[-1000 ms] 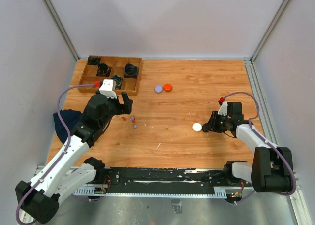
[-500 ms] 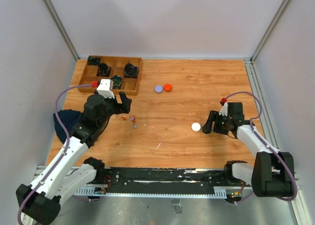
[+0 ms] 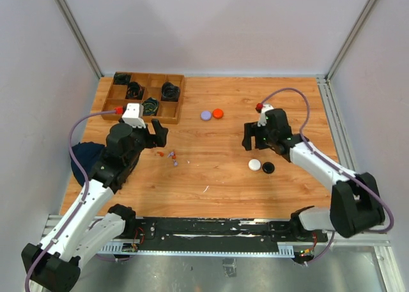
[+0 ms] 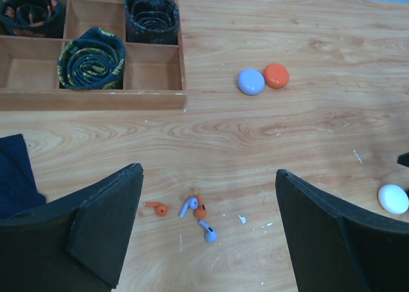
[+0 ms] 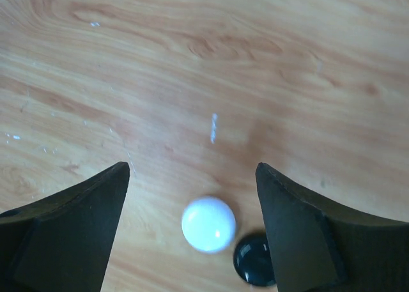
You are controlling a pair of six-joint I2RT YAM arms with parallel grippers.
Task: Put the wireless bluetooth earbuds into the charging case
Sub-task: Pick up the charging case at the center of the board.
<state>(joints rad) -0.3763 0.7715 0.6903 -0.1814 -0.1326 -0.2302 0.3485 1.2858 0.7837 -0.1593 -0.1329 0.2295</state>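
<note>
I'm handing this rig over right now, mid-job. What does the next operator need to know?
End effectors: left end effector is open and empty, above the loose buds. The right end effector is open and empty, just past the white case.
Things: two orange buds and two purple buds lie on the table. The black case sits beside the white one. The purple case and orange case sit side by side farther out. All four look shut.
Done: no bud seated that I can see.
Left: open the cases and seat all four buds.

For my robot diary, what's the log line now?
left gripper open, near buds | right gripper open, near white case | black case beside it
</note>
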